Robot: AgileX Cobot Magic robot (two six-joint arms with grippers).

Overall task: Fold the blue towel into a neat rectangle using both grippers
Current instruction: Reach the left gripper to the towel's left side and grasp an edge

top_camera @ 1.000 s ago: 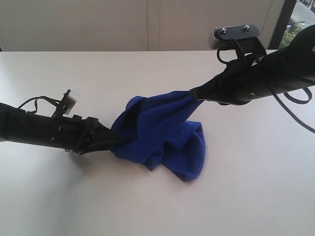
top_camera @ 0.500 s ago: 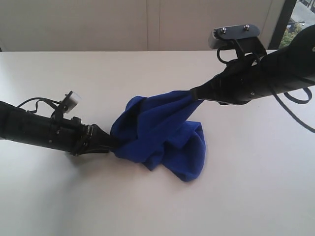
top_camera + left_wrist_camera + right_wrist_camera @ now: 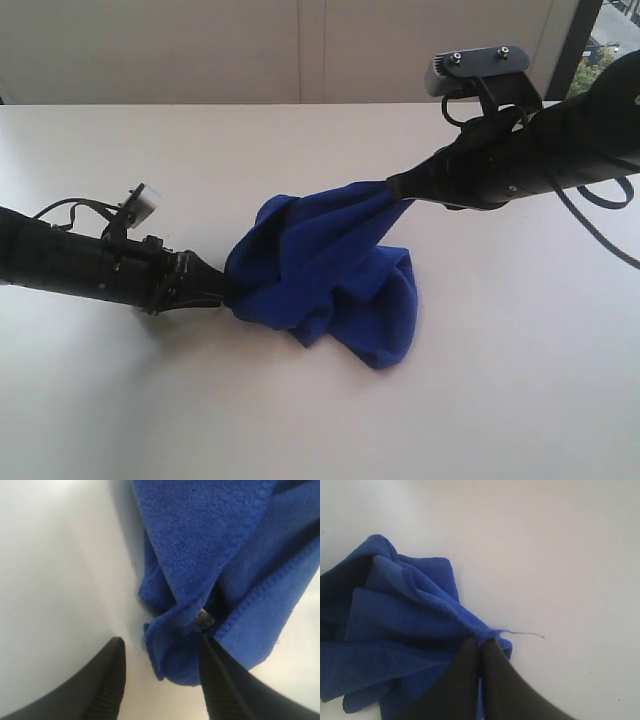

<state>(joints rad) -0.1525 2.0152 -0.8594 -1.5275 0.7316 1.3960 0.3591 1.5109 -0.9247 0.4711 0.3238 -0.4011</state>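
Exterior view: limp towel (image 3: 330, 275), right tool (image 3: 396, 187) clamped on its one-o'clock edge; left tool (image 3: 227, 292), agape, should take the nine-o'clock corner.

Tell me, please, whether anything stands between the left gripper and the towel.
Nothing visible does: the left gripper has its jaws open on either side of a bunched edge of the towel near its label, with only bare table beside it.
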